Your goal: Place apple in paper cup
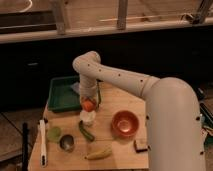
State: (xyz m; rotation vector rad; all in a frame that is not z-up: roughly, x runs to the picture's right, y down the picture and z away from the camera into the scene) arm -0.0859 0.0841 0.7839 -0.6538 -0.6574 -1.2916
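The small red-orange apple hangs at the tip of my gripper, which points straight down and is shut on it. Directly under the apple stands the small white paper cup on the wooden table. The apple sits just above the cup's rim. My white arm comes in from the right and bends down over the table's left half.
A green tray lies at the back left. An orange-red bowl stands right of the cup. A dark green vegetable, a banana, a grey metal cup, a light green round thing and a white utensil lie in front.
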